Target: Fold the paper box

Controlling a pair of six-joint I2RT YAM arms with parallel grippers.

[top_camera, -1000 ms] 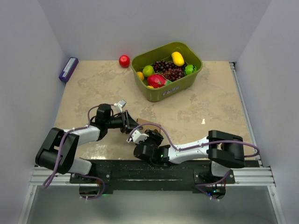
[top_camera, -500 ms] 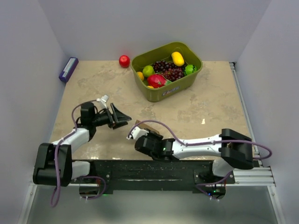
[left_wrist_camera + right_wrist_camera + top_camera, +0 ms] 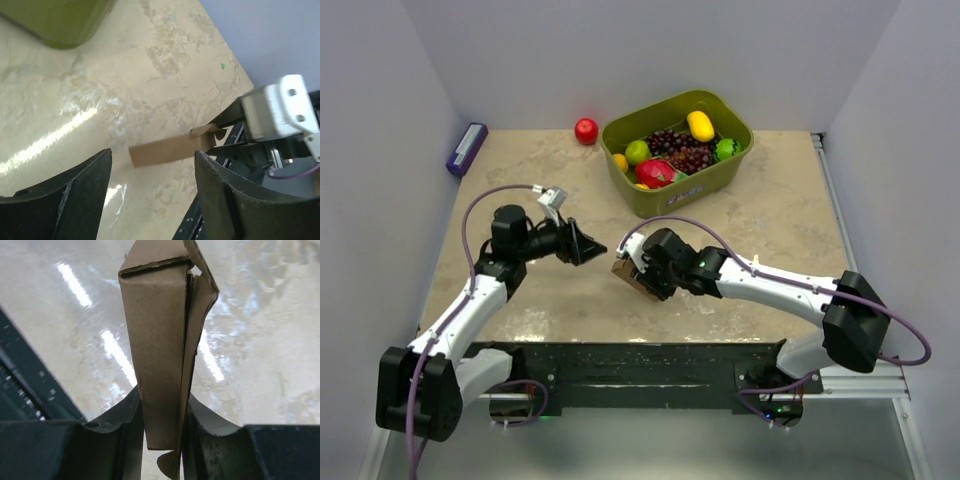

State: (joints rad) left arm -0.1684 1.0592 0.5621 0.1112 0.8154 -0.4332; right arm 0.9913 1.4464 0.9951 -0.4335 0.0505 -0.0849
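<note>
Where the two arms reach out from the near edge, we see the beige marbled table (image 3: 770,240) filling most of the overhead view. At its far side stands the olive-green bin (image 3: 690,195), turned at an angle and heaped with fruit, dark grapes (image 3: 680,152) among it. The right gripper (image 3: 642,272) sits near the middle of the table, a little toward the near side. Our view from its wrist shows both fingers (image 3: 125,415) pressed against opposite faces of the paper box (image 3: 157,340), so it is clamped on the box. The left gripper (image 3: 585,245) points toward it from the left with its jaws apart, close to the box but not touching it. The paper box is brown cardboard, squeezed nearly flat, with one end flap bent open. It sticks out beyond the right fingers and shows as a narrow strip from the left wrist. We cannot tell whether its lower edge touches the table. A small purple box (image 3: 467,148) lies at the far left edge, and a red apple (image 3: 586,131) rests just left of the bin.
</note>
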